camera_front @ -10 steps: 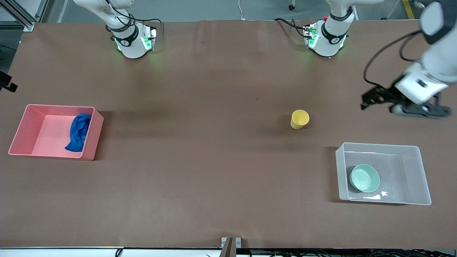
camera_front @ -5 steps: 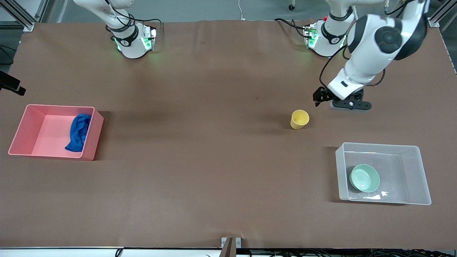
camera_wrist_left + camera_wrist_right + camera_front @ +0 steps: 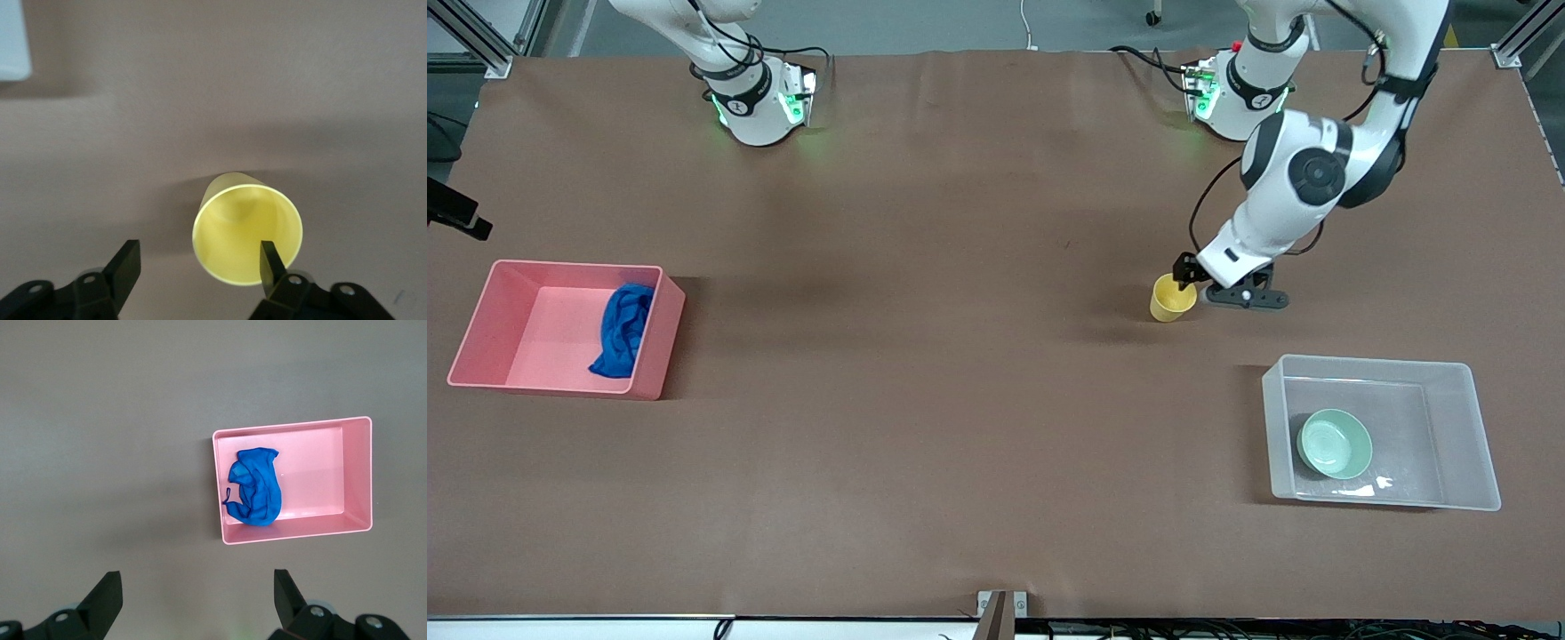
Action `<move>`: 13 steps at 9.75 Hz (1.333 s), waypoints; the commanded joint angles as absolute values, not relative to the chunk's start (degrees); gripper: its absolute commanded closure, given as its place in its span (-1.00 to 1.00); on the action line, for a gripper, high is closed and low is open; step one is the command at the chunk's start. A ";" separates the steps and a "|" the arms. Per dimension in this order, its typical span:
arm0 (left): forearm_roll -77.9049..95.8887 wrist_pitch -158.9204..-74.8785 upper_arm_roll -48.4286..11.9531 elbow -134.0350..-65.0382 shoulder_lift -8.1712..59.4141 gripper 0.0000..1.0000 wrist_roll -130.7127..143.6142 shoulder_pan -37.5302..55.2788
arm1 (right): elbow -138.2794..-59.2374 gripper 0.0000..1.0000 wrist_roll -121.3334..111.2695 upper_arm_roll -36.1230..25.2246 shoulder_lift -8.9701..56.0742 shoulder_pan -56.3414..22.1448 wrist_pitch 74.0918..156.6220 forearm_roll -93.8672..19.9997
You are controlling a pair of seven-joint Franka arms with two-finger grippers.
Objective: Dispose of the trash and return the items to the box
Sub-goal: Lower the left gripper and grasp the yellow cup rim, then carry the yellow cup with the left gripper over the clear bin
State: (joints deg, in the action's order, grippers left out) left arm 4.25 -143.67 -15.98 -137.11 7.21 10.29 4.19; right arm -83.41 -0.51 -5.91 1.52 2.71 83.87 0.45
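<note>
The yellow cup (image 3: 1172, 298) stands upright on the brown table. My left gripper (image 3: 1187, 283) is down at its rim and open. In the left wrist view one finger (image 3: 270, 261) hangs inside the cup (image 3: 233, 220) and the other finger (image 3: 127, 263) outside it, both apart from its wall. The mint-green bowl (image 3: 1334, 443) lies in the clear box (image 3: 1467, 427). The blue rag (image 3: 623, 329) lies in the pink bin (image 3: 560, 266). My right gripper (image 3: 197, 583) is open and empty, high over the table beside the bin (image 3: 293, 427) with the rag (image 3: 255, 487).
The box stands nearer the front camera than the cup, at the left arm's end of the table. The pink bin is at the right arm's end. Both arm bases (image 3: 756, 102) (image 3: 1240, 98) stand along the table's back edge.
My left arm swung in from the left arm's end of the table and came down onto the cup's rim. Its fingers have narrowed a little. Cup, bowl and rag have not moved.
</note>
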 commanded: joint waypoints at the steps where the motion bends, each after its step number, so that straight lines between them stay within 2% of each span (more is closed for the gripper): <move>1: 1.85 -147.65 -16.96 -137.11 12.91 -0.25 12.56 2.99 | -83.76 -1.00 -0.26 -5.45 0.88 3.43 84.11 -0.35; 2: 1.76 -147.66 -16.96 -137.28 13.62 0.44 12.74 3.16 | -83.85 -1.00 -0.18 -5.45 0.88 3.43 83.85 -0.35; 3: 1.67 -147.57 -17.05 -137.29 13.62 0.85 12.74 3.16 | -83.85 -1.00 -0.26 -5.45 0.88 3.51 83.93 -0.35; 4: 1.76 -147.39 -17.14 -137.29 13.36 0.99 12.74 3.34 | -83.76 -1.00 -0.18 -5.45 0.88 3.60 84.20 -0.35; 7: 1.84 -143.38 -16.44 -136.15 8.12 0.99 11.79 2.90 | -83.76 -1.00 -0.18 -5.45 0.97 3.52 84.55 -0.44; 8: 1.76 -139.09 -12.87 -132.92 6.17 0.99 10.04 2.81 | -83.76 -1.00 -0.18 -5.45 0.97 3.43 84.72 -0.44; 10: 1.85 -128.21 -5.49 -119.78 9.03 0.99 2.94 2.81 | -83.76 -1.00 -0.18 -5.45 1.05 3.51 84.99 -0.44; 13: 2.11 -120.96 1.56 -99.30 21.13 0.99 -2.80 2.64 | -83.76 -1.00 -0.18 -5.62 1.05 3.87 85.60 -0.44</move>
State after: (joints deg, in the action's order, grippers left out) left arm 3.22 -123.53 -0.08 -109.67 10.59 -1.96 2.29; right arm -83.42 -0.51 -5.93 1.52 3.01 85.12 0.37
